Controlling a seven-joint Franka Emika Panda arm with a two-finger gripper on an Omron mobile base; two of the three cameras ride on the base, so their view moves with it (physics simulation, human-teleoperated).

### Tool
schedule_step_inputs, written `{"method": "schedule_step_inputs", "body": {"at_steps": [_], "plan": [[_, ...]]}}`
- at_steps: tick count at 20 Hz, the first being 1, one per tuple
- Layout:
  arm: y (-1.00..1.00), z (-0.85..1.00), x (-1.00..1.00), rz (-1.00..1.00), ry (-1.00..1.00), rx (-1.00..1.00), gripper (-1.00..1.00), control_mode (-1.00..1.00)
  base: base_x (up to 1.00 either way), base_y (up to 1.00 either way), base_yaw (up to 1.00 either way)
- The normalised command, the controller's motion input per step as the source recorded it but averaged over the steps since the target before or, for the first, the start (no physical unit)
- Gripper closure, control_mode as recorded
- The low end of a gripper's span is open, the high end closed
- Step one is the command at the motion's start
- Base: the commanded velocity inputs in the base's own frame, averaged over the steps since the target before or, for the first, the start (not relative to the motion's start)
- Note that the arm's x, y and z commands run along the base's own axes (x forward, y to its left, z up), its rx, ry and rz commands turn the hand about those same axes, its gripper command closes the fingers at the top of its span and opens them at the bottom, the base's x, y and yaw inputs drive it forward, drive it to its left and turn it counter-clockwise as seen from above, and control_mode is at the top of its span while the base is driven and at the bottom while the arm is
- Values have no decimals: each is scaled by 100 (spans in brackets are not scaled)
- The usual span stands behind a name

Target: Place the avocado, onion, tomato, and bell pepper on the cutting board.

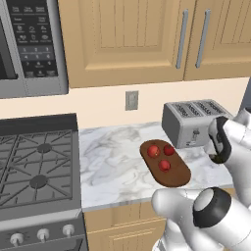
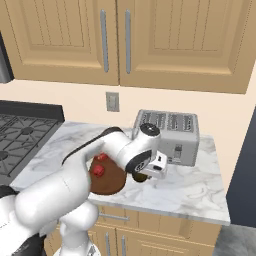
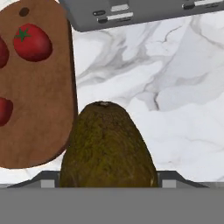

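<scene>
Three red items already lie on the cutting board [image 1: 165,163], which sits on the marble desk [image 1: 112,162] toward its front edge, just in front of the toaster [image 1: 193,122], as the gripper [image 2: 142,176] carries the avocado [image 3: 107,146] beside the board's front end. In the hand view the dark olive-brown fruit sits low between the fingers, which appear closed on its sides at a moderate width, and it looks lifted clear of the marble, though the contact itself is hidden at the bottom of that view. One tomato [image 3: 32,42] with a green stem shows near the board's far end. The risks from here are plain. A rounded, tapering avocado held on its flanks could slip or rotate if the arm swings sharply, dropping onto the desk near its front edge. Released too high or onto the board's rim, it could roll off. Set down carelessly among the red items, it could also knock one from the board, undoing work already done.
</scene>
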Motion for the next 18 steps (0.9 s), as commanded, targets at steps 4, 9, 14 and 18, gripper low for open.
{"method": "schedule_step_inputs", "body": {"at_steps": [4,9,14,18], "plan": [[100,4,0,0,-3,-2,100,-100,0,0,0],[81,5,11,0,0,0,100,-100,0,0,0],[24,0,33,0,1,0,100,-100,0,0,0],[0,0,51,0,4,0,100,-100,0,0,0]]}}
